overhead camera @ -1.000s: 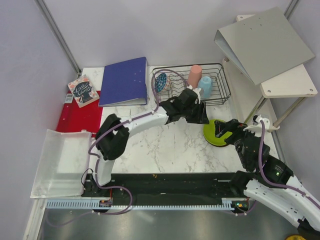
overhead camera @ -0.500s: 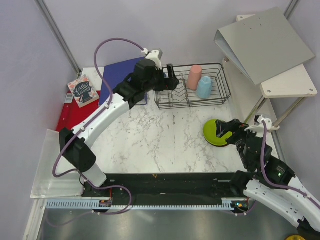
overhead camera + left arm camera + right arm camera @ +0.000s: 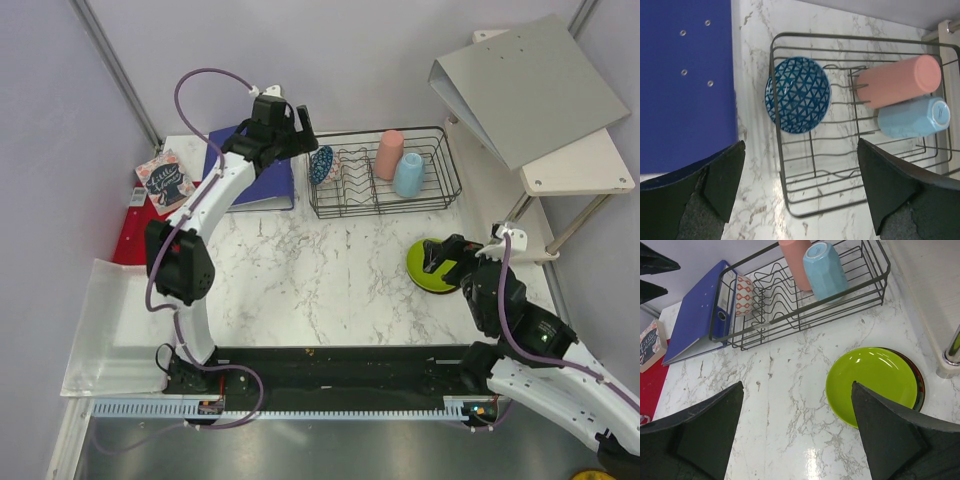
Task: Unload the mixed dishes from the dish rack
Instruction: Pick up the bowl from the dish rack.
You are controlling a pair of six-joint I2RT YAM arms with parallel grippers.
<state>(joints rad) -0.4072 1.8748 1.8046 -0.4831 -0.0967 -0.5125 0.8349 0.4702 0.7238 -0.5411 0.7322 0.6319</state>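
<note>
The dish rack [image 3: 430,195] stands at the table's back. It holds the small blue patterned bowl [image 3: 322,163] on edge at its left end, and the tall pink cup [image 3: 390,153] and light blue cup [image 3: 408,173] standing side by side at the right. My left gripper [image 3: 292,125] is open and empty, high over the rack's left end; its view shows the bowl [image 3: 797,95], both cups [image 3: 897,80] and the rack [image 3: 790,200]. The lime-green bowl [image 3: 425,262] sits on the table, with a dark rim [image 3: 920,385] under it. My right gripper [image 3: 445,258] is open, over the green bowl [image 3: 872,382].
A blue binder [image 3: 250,160] lies left of the rack. A book [image 3: 165,180] and a red mat [image 3: 155,235] are further left. A clear tray [image 3: 120,320] sits at the front left. A grey binder [image 3: 525,85] lies on a white side table [image 3: 580,165] on the right.
My left arm has swung from the rack's front, up and back to the left, over the rack's left end. The blue bowl stays in the rack. My right gripper has barely moved.
</note>
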